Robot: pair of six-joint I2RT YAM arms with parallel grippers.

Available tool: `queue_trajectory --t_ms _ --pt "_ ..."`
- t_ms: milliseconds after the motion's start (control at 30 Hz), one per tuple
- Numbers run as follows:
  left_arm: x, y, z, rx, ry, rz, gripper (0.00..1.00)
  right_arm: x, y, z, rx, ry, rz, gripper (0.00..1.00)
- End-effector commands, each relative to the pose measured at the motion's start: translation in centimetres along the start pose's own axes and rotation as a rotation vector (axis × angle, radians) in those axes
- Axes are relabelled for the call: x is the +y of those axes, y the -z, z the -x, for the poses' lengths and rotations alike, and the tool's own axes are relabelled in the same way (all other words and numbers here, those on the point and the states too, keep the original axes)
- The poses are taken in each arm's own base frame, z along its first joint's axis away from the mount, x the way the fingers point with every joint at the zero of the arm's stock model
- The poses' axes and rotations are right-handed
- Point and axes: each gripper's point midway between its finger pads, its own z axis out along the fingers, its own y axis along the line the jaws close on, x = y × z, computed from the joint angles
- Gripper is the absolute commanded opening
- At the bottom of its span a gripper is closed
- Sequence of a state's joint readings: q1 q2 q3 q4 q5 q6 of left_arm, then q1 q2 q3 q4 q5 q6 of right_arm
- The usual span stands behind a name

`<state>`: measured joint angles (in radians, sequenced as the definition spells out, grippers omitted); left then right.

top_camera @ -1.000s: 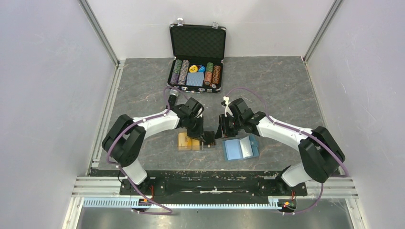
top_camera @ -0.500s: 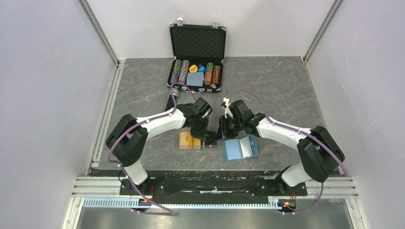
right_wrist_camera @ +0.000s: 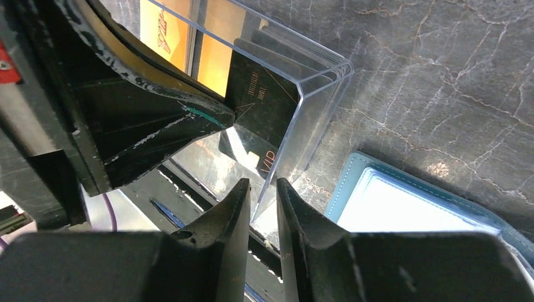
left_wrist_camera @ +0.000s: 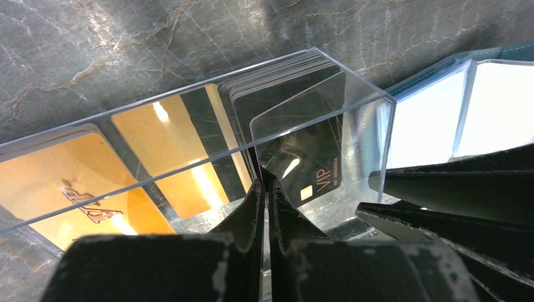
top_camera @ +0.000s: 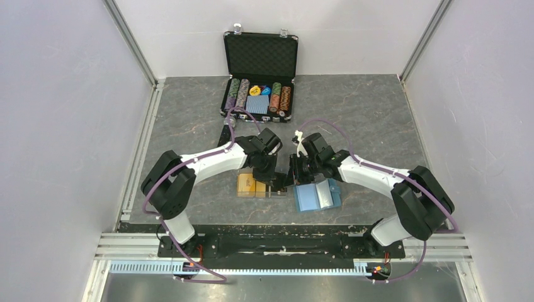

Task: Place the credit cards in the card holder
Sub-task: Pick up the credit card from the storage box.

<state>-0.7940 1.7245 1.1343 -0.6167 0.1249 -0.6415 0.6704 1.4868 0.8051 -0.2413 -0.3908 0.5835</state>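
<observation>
White walls (top_camera: 63,126) are seen round a grey marbled table (top_camera: 378,119). At its far edge an open black case (top_camera: 259,56) of chips is set. Both arms are bent inward over the table's near middle. An open blue holder (top_camera: 313,198) is laid flat there, just right of a clear box (top_camera: 250,186). Orange-yellow cards (left_wrist_camera: 151,135) are kept in the box, lying flat at its left. A stack (left_wrist_camera: 277,72) of dark-edged cards is stood on edge toward the box's right end, and a black card (left_wrist_camera: 308,157) is leaned against it. The left gripper (left_wrist_camera: 264,187) is closed tight, its tips at the box's near wall beside the black card; what is pinched cannot be told. The right gripper (right_wrist_camera: 261,187) is narrowed to a slit, with the box's end wall caught between its fingers, just beside the holder.
</observation>
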Motion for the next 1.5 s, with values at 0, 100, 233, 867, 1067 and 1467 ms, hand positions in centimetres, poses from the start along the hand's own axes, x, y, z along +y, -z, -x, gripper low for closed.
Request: queue_trajectory --t_ms 0,100,233,867,1067,1467 --pt "-3.6 2.2 2.1 -0.101 -0.023 -0.145 0.05 0.4 -0.1 0.3 -0.017 0.012 0.019 0.24" --pt "-4.5 2.6 2.3 -0.121 -0.017 -0.198 0.14 0.4 -0.1 0.3 -0.016 0.012 0.018 0.24" --pt "-4.9 2.5 2.2 -0.116 -0.006 -0.222 0.25 0.4 -0.1 0.3 -0.016 0.012 0.016 0.24" --pt "-5.4 6.8 4.0 -0.26 -0.021 -0.253 0.02 2.9 3.4 3.8 -0.149 0.082 0.031 0.42" --pt "-5.1 12.4 3.4 -0.379 0.026 -0.432 0.02 4.6 7.6 4.9 -0.243 0.095 0.149 0.66" --pt "-8.7 17.6 0.7 -0.423 0.052 -0.976 0.02 9.1 11.6 2.8 -0.262 0.077 0.588 0.67"
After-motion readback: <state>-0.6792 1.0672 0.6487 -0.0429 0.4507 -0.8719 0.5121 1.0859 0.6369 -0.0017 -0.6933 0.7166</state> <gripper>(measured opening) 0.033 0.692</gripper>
